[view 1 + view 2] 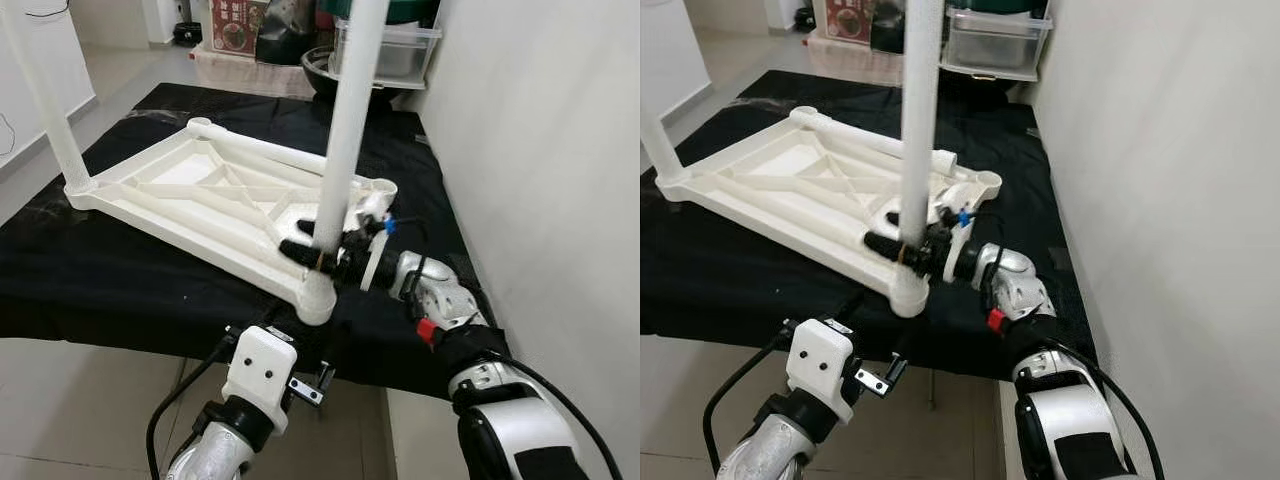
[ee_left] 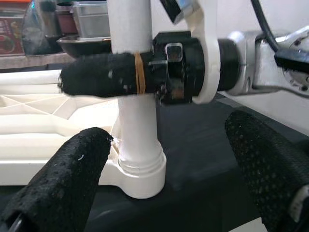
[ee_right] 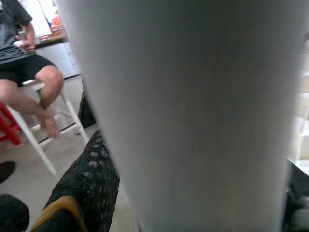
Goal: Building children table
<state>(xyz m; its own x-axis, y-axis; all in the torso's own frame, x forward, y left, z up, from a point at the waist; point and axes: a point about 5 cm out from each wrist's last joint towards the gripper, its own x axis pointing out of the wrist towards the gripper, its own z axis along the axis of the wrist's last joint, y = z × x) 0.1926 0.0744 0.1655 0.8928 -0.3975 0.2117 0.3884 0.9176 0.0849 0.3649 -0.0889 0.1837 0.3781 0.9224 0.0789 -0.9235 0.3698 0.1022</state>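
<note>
At tabletop corner point(image 1: 316, 298): right pincer point(image 1: 312, 252) clamps upright leg point(image 1: 345, 130); left pincer point(image 2: 164, 193) spread below.

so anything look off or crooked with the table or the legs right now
Nothing looks broken. The upside-down tabletop lies on the black cloth. The near-corner leg leans slightly in its socket, gripped by the right gripper, so it may not be fully seated.

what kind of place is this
Probably a room in a home, used here as an assembly spot. A white children's table lies upside down on a black cloth over a tiled floor, with storage bins by the wall.
</note>
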